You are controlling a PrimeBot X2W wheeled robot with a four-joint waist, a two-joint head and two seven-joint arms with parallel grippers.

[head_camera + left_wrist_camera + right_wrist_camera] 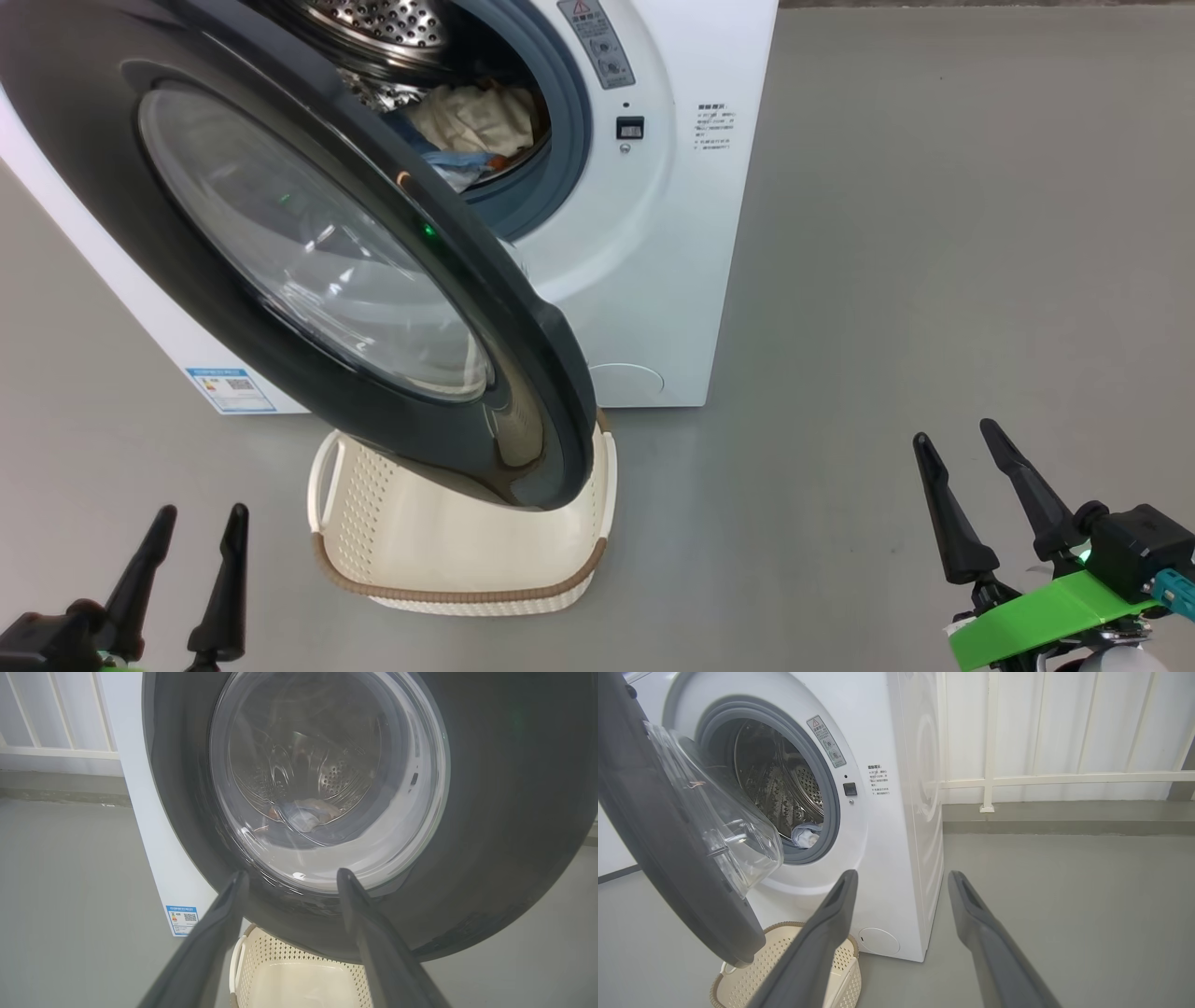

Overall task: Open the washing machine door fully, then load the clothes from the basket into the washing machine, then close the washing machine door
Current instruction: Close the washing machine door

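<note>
Round glossy black-rimmed glass-bowl door (308, 271) half-open at front of white boxy washing machine (672, 280). Blue-cream clothes (471, 126) inside machine's drum. Cream perforated basket (457, 595) just before machine. Left gripper (203, 511), right gripper (954, 432) spread, empty, well short of machine. Door likely rigid, heavy, slick: push rim's free edge, not glass.

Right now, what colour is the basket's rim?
Brown, with a woven look; the basket itself is cream. Head view shows it best.

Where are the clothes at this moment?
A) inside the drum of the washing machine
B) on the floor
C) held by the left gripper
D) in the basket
A: the clothes lie in the steel drum behind the open washing machine door, and the basket shows a bare bottom.
</note>
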